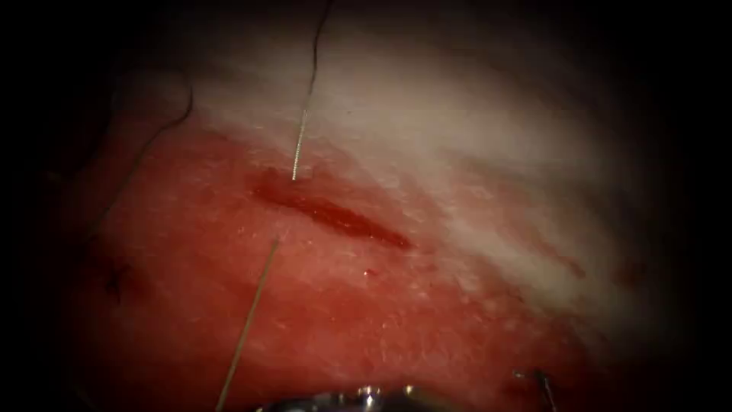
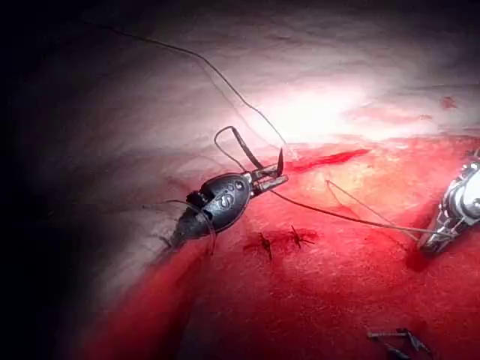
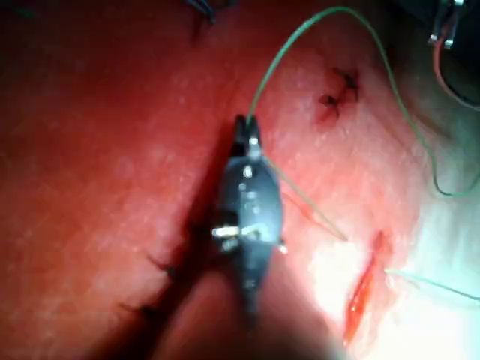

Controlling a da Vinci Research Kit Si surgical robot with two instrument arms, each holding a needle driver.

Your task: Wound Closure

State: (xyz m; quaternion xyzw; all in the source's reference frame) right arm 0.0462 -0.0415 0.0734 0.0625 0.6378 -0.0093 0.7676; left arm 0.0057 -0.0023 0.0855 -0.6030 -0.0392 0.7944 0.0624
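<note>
Thread thin, taut across slit-shaped cut; R tool grips thread.

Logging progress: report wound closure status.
Right needle driver shut on thin thread. Left needle driver beside narrow red cut in pink tissue, grasp unclear. Curved needle's place unclear.

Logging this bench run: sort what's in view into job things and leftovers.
Job: cut; thread; needle, seemingly held in the left gripper, outside the tissue; right gripper holding thread.
Lying about: old stitches; cut thread ends.
</note>
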